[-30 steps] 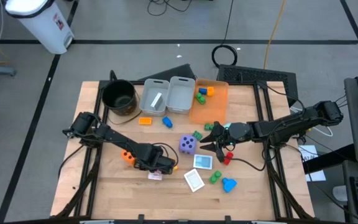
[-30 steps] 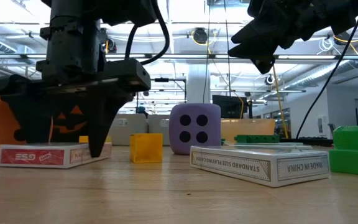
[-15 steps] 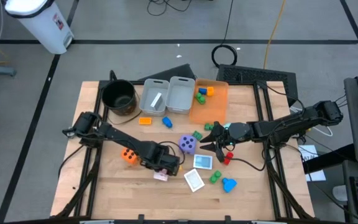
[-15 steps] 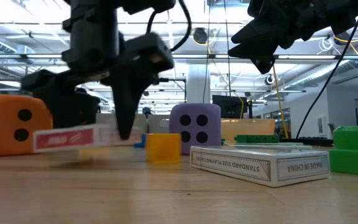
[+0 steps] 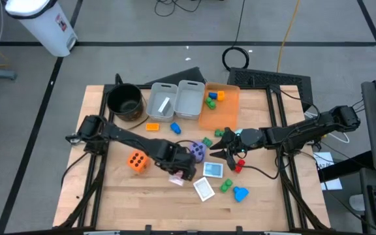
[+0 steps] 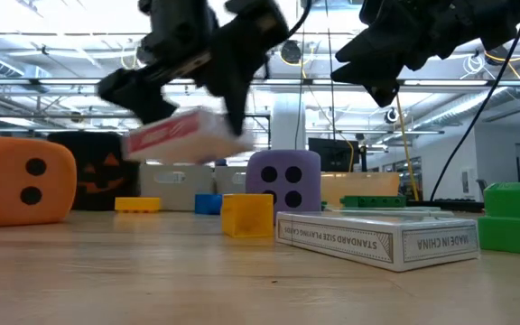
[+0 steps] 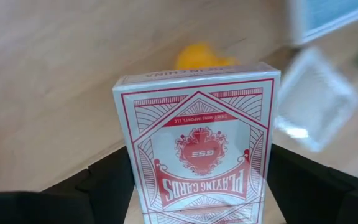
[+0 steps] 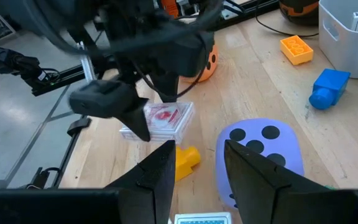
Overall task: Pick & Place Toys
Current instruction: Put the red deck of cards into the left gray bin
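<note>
High view: left gripper (image 5: 180, 171) closed on a red card deck (image 5: 177, 176), just beside the purple die (image 5: 197, 151); right gripper (image 5: 225, 149) waits mid-surface with its fingers apart, holding nothing. Orange bin (image 5: 226, 112) has a few blocks in; orange die (image 5: 136, 160), teal deck (image 5: 213, 170) and most toys are left out (early going, I'd judge).
Low view: deck lifted clear of the wooden surface (image 6: 152, 280); bright open room behind.
Left wrist: deck fills view.
Right wrist: yellow block (image 8: 186, 160) under deck.
</note>
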You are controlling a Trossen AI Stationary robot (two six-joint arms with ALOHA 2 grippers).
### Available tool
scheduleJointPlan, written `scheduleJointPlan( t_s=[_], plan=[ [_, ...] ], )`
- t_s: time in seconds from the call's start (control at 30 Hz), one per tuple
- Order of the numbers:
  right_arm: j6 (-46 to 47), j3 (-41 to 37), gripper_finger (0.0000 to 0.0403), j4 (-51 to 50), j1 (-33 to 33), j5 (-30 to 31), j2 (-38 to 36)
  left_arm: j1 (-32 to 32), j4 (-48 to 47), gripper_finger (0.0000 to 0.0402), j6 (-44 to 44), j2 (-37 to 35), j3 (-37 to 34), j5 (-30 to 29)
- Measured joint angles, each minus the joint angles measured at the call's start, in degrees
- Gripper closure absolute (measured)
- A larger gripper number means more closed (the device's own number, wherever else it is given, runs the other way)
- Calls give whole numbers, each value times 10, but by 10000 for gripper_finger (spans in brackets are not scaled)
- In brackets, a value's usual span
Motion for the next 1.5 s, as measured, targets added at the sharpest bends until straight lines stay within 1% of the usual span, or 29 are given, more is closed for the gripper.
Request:
scheduleJointPlan(
  t_s=[0.07,0.17,0.2,0.37,0.5,0.6,0.73,0.87,0.97,1.03,1.1,1.17,1.3,1.4,1.5],
  plan=[
    [0,0,271,6,0,0,0,8,1,77,20,-1,17,-5],
    [-4,0,271,26,-4,-1,-6,20,0,92,60,-1,44,-17],
    [-3,0,271,36,-6,-1,-11,24,0,98,76,-1,54,-19],
    [1,0,271,72,-18,-1,-52,41,-4,98,160,-1,96,-24],
    [38,0,271,74,-32,-2,-95,57,-45,83,230,-1,129,-40],
    [65,0,271,71,-48,0,-127,70,-83,83,283,-1,154,-65],
    [123,0,271,60,-77,3,-156,87,-130,99,365,-1,199,-97],
    [239,0,271,9,-113,0,-162,100,-170,99,429,-1,253,-131],
    [280,0,269,-29,-128,-1,-157,105,-199,93,482,-1,306,-170],
    [311,0,264,-28,-136,-4,-150,106,-224,86,522,-1,340,-195],
    [348,0,254,-11,-150,-23,-140,106,-240,84,556,-1,370,-218],
    [377,0,237,27,-165,-58,-122,106,-250,88,586,-1,393,-233],
    [431,0,192,121,-188,-128,-77,106,-267,97,625,-1,420,-235],
    [447,0,163,195,-200,-149,-47,106,-287,93,636,-2,421,-235],
    [448,0,144,260,-203,-150,-25,106,-323,84,638,-1,421,-235]
  ],
)
